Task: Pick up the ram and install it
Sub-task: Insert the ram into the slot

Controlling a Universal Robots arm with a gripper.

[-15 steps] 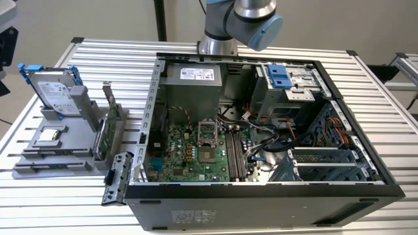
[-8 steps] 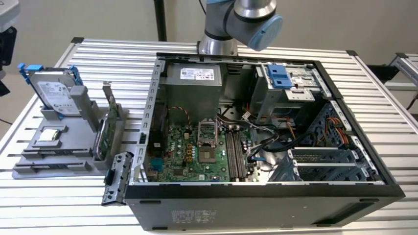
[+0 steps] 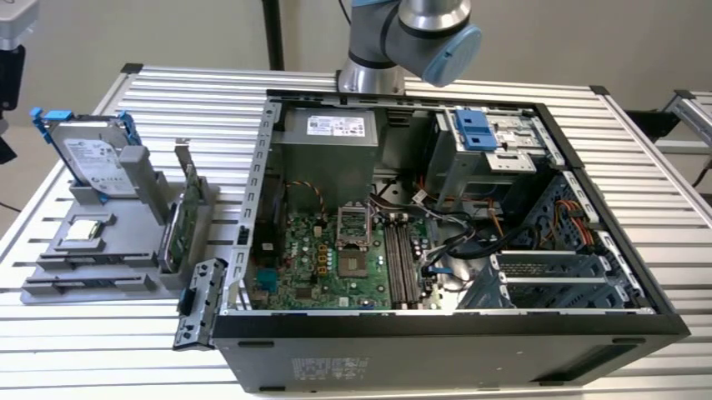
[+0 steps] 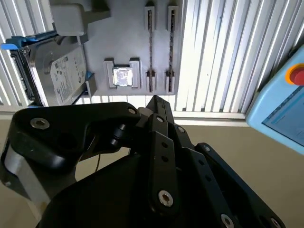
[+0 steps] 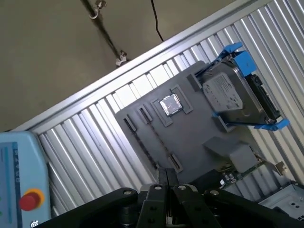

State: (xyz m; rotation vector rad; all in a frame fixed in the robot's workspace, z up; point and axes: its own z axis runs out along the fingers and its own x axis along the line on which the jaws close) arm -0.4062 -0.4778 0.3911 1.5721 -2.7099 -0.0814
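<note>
My gripper (image 4: 156,102) (image 5: 166,173) hangs high over the grey holder tray (image 4: 123,38) (image 5: 190,137), near the table's edge. Its black fingers are pressed together with nothing between them, so it is shut. Two long narrow slots (image 4: 160,47) (image 5: 152,137) on the tray each show a thin dark line seen edge-on, and I cannot tell whether either is the ram. In the exterior view the tray (image 3: 112,225) lies to the left of the open computer case (image 3: 445,325). The motherboard's memory slots (image 3: 403,258) run beside the processor socket.
A silver hard drive with blue rails (image 3: 95,154) (image 4: 61,71) (image 5: 232,92) stands on the tray, with a processor chip (image 3: 89,232) (image 4: 122,76) (image 5: 170,104) and a green card (image 3: 183,217) nearby. A blue pendant with a red button (image 4: 285,109) (image 5: 19,175) lies beyond the table. Cables crowd the case.
</note>
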